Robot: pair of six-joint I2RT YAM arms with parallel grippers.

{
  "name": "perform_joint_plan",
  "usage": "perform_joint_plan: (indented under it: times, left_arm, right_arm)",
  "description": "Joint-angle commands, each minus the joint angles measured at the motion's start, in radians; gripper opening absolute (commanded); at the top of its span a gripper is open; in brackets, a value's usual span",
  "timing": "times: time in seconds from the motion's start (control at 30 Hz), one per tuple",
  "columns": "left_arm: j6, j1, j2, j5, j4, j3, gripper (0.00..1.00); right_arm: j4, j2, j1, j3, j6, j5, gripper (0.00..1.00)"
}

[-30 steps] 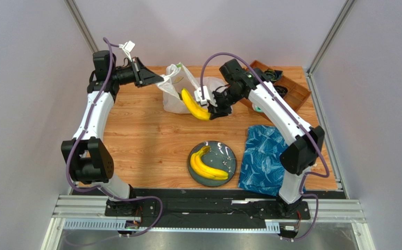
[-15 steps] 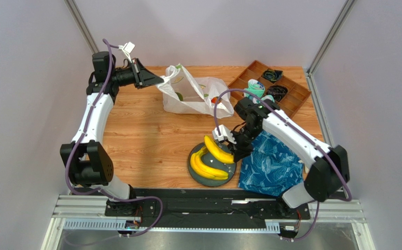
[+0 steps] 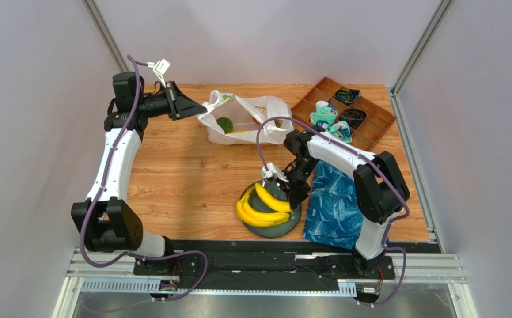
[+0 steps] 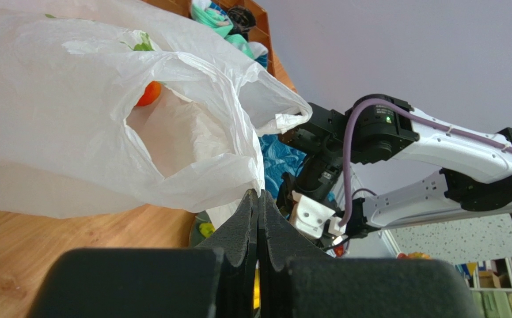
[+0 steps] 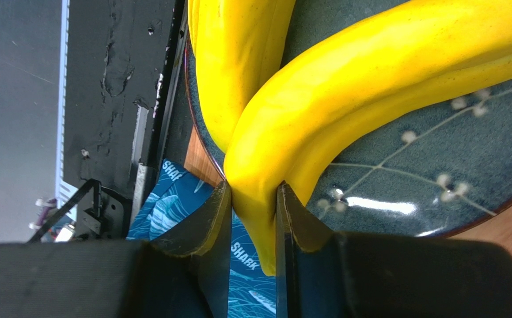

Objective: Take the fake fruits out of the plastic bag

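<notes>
Pinches the rim of the plastic bag [image 3: 246,119] in the fully closed left gripper [image 4: 258,199], at the far side of the table [image 3: 172,172], with a green fruit [image 3: 224,124] and an orange fruit [image 4: 149,94] inside. Clamps a banana bunch [image 3: 273,197] between the narrow-set fingers of the right gripper [image 5: 252,193], over the plate [image 3: 286,224] and against another bunch [image 3: 255,215].

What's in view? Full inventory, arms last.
plastic bag: one, white translucent, far middle of table
green fruit: one, green, inside bag
orange fruit: one, orange, inside bag
lower banana bunch: one, yellow, on plate
upper banana bunch: one, yellow, atop the lower one
plate: one, dark grey, near middle
cloth: one, blue patterned, right of plate
tray: one, brown wood, far right
socks: count unclear, teal-white, in tray
table: one, light wood
left gripper: one, black, shut on bag handle
right gripper: one, black, shut on upper banana bunch
</notes>
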Motion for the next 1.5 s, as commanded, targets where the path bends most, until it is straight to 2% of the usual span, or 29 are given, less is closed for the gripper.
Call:
perform_joint_plan:
  times: [0.0, 0.1, 0.17, 0.2, 0.27, 0.5, 0.73, 0.77, 0.83, 0.87, 0.93, 0.97, 1.03, 1.1, 1.17, 1.23, 1.33, 1.43, 1.47]
  left_arm:
    - [0.062, -0.003, -0.033, -0.012, -0.030, -0.001, 0.00]
    - [0.068, -0.003, -0.028, -0.014, -0.033, 0.008, 0.00]
    - [0.072, -0.001, -0.025, -0.014, -0.037, 0.009, 0.00]
    - [0.074, -0.001, -0.022, -0.014, -0.040, 0.009, 0.00]
    - [0.069, -0.001, -0.019, -0.014, -0.034, 0.009, 0.00]
    - [0.037, -0.003, 0.004, 0.003, -0.001, 0.016, 0.00]
    - [-0.039, -0.001, 0.005, 0.001, 0.052, -0.024, 0.00]
    - [-0.043, -0.001, 0.002, 0.001, 0.058, -0.038, 0.00]
    - [-0.050, -0.001, -0.010, 0.006, 0.070, -0.056, 0.00]
    - [-0.052, -0.003, -0.016, 0.006, 0.073, -0.076, 0.00]
    - [-0.053, -0.004, -0.040, 0.006, 0.073, -0.093, 0.00]
    - [-0.052, -0.004, -0.057, 0.009, 0.076, -0.108, 0.00]
    - [-0.055, -0.003, -0.073, 0.008, 0.075, -0.127, 0.00]
    - [-0.053, -0.003, -0.096, 0.009, 0.070, -0.150, 0.00]
    - [-0.057, -0.003, -0.117, 0.003, 0.070, -0.171, 0.00]
    - [-0.064, -0.003, -0.128, 0.000, 0.073, -0.179, 0.00]
    - [-0.067, -0.003, -0.134, -0.003, 0.070, -0.173, 0.00]
    - [-0.067, -0.003, -0.131, 0.008, 0.072, -0.161, 0.00]
    - [-0.066, -0.003, -0.131, 0.012, 0.070, -0.155, 0.00]
  right_arm:
    - [-0.233, -0.015, 0.029, 0.006, -0.140, 0.005, 0.17]
    - [-0.230, 0.009, 0.042, 0.010, -0.150, 0.054, 0.21]
    - [-0.233, 0.028, 0.040, 0.015, -0.147, 0.092, 0.29]
    - [-0.232, 0.042, 0.039, 0.018, -0.140, 0.103, 0.45]
    - [-0.232, 0.048, 0.029, 0.023, -0.131, 0.108, 1.00]
    - [-0.278, -0.024, -0.021, 0.114, -0.074, 0.069, 1.00]
    - [-0.316, -0.135, -0.030, 0.441, 0.052, 0.045, 1.00]
    - [-0.290, -0.132, -0.029, 0.528, 0.126, 0.019, 1.00]
    - [-0.209, -0.123, -0.030, 0.588, 0.269, 0.005, 1.00]
    - [-0.084, -0.107, -0.032, 0.614, 0.435, 0.013, 1.00]
    - [0.056, -0.077, -0.030, 0.644, 0.541, 0.020, 1.00]
    - [0.113, -0.060, -0.029, 0.659, 0.649, 0.046, 1.00]
    - [0.234, 0.009, -0.029, 0.682, 0.718, 0.072, 0.85]
    - [0.239, 0.119, -0.023, 0.801, 0.744, 0.069, 0.68]
    - [0.224, 0.189, -0.012, 0.900, 0.759, 0.068, 0.60]
    - [0.227, 0.242, 0.009, 0.963, 0.741, 0.069, 0.48]
    - [0.245, 0.246, 0.048, 0.904, 0.684, 0.075, 0.33]
    - [0.358, 0.235, 0.080, 0.766, 0.711, 0.189, 0.17]
    - [0.401, 0.238, 0.083, 0.739, 0.742, 0.292, 0.07]
